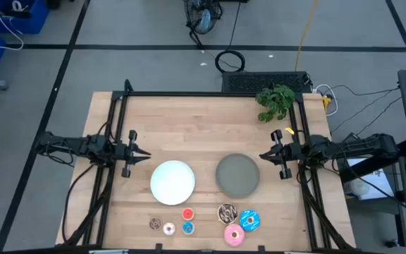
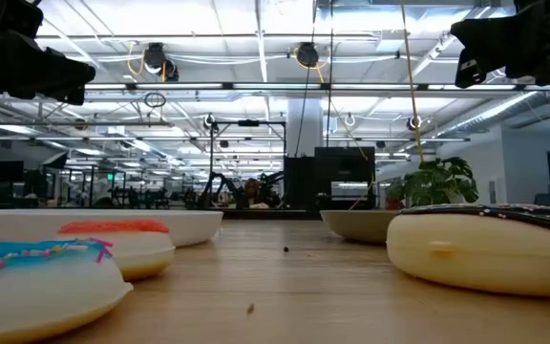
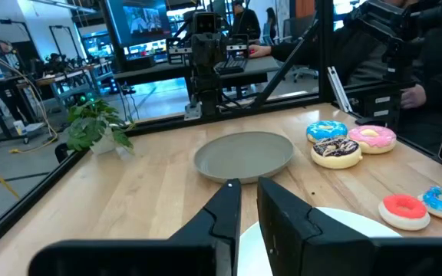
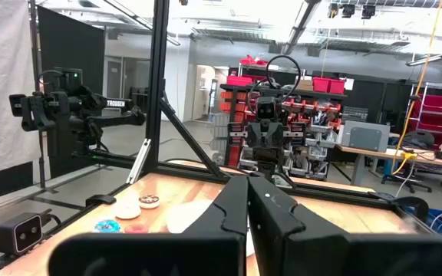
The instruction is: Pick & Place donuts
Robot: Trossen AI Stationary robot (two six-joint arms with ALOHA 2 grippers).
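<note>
Seven donuts lie flat near the table's near edge. The small ones are brown (image 1: pixel 155 224), white (image 1: pixel 168 228), red (image 1: pixel 187 214) and blue (image 1: pixel 187 227). The large ones are chocolate sprinkled (image 1: pixel 227 212), blue sprinkled (image 1: pixel 249 221) and pink (image 1: pixel 234 235). My left gripper (image 1: pixel 145 154) hovers nearly shut above the table's left side, left of the white plate (image 1: pixel 173 181). My right gripper (image 1: pixel 263 155) hovers shut on the right side, beside the grey plate (image 1: pixel 237 175). The left wrist view shows the chocolate donut (image 3: pixel 336 151), the pink one (image 3: pixel 372 136) and the small red one (image 3: pixel 404 208).
A green plant (image 1: pixel 275 102) stands at the far right corner. Black frame rails (image 1: pixel 111 176) run along the table's left and right sides. Bare wood lies between the plates and the far edge. People sit at desks beyond the table in the left wrist view.
</note>
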